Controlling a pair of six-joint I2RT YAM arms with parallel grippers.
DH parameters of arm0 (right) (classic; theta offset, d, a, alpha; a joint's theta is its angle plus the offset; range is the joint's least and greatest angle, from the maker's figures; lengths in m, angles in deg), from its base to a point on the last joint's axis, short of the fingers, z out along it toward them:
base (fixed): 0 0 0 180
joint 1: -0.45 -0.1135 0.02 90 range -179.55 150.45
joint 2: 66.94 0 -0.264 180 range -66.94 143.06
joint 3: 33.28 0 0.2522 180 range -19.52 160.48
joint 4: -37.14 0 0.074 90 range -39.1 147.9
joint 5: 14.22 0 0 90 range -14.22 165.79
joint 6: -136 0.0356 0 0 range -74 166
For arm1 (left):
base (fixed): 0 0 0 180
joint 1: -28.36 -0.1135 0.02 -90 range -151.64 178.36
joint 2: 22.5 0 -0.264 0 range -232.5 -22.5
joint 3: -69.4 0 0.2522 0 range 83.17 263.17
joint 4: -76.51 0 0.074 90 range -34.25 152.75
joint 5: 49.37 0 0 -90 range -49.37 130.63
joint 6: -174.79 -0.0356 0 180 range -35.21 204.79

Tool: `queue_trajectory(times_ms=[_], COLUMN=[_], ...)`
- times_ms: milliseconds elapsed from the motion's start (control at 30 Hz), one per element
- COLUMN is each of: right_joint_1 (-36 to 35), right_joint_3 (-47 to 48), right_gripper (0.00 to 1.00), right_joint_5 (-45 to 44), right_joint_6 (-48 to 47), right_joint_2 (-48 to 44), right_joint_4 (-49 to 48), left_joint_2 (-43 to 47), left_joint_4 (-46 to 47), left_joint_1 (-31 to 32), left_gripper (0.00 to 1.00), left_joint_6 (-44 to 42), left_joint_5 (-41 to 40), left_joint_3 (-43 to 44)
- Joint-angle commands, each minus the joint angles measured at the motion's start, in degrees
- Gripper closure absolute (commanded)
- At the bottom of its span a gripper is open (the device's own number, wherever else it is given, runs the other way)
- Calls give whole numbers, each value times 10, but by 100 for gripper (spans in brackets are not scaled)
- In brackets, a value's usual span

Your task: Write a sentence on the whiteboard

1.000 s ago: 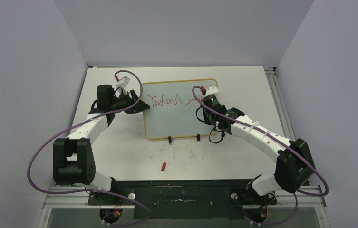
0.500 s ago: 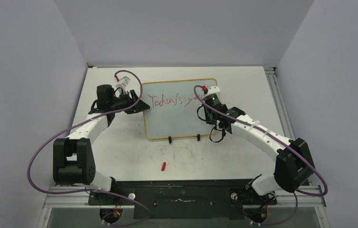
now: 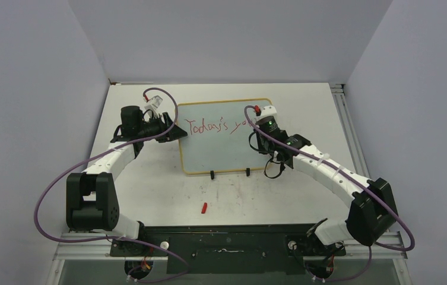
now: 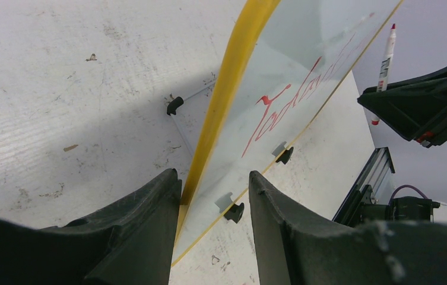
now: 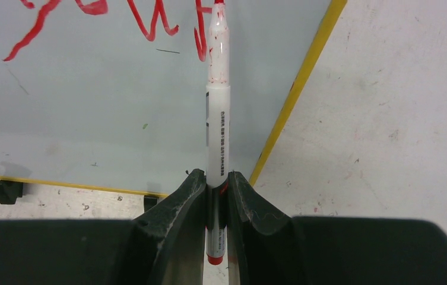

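Note:
The whiteboard with its yellow frame stands propped in the middle of the table, two black clip feet on its near edge. The sentence in red reads "Today's" and the start of another word. My left gripper is part open around the board's left edge; the yellow frame runs between its fingers. My right gripper is shut on a white red-ink marker, whose tip touches the board among the last red strokes. From above, the right gripper covers the line's end.
A small red cap lies on the table in front of the board. An aluminium rail runs along the table's right edge. The black base plate spans the near edge. Grey walls close in the left, back and right.
My right gripper has slid a little to the right along the top line with the marker. The left gripper and the whiteboard have not moved.

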Motion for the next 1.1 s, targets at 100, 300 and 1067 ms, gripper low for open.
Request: queue_trajectory(times_ms=[100, 300, 1067], right_joint_1=[-17, -65, -216], right_joint_3=[20, 20, 51], right_gripper=[95, 95, 95], right_joint_5=[4, -5, 139], right_joint_6=[-12, 4, 133], right_joint_2=[-67, -83, 128], right_joint_4=[-6, 1, -114], left_joint_2=[27, 27, 30], left_joint_4=[12, 11, 7], left_joint_1=[8, 8, 8], left_gripper=[56, 56, 56], left_joint_6=[-7, -7, -8], left_joint_5=[19, 17, 13], left_joint_3=[5, 5, 7])
